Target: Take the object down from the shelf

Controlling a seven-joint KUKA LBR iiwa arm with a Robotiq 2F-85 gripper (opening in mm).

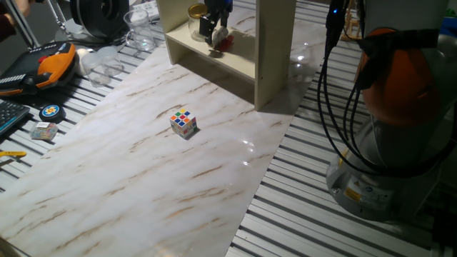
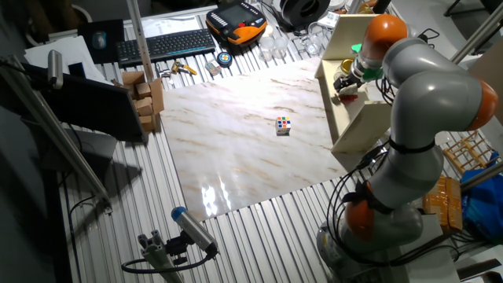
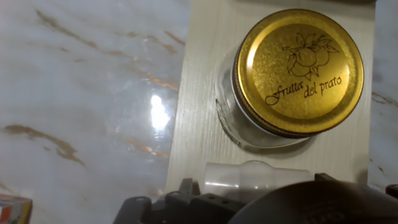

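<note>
Shelf-bound and waiting, that's our target: a small glass jar (image 3: pixel 273 93) with a gold lid, and we find it sitting on the board of the shelf (image 1: pixel 214 61), toward the back of that board as one fixed view shows it. From the hand view we look almost straight down on the lid, the jar upright on the pale wood, with the marble tabletop (image 1: pixel 143 164) showing off to the left past the board's edge. Our gripper (image 1: pixel 214 28) is down inside the shelf opening, just beside the jar, and something reddish (image 1: pixel 226 41) lies at its fingertips, though we cannot tell what that is and are not gripping it. The jaws stand open here, though the hand view shows only dark gripper body and a whitish, translucent piece (image 3: pixel 255 175) at the bottom edge, and both fixed views are too small and crowded to settle it. Out on the marble, well apart from the shelf, sits a colour cube (image 1: pixel 183 123), not part of this job as far as we can judge. So nothing is down yet, and the jar is not lifted. Left to do, by our reckoning: secure a grasp, lift the object up out of the open-topped shelf, and lower it onto the table.
</note>
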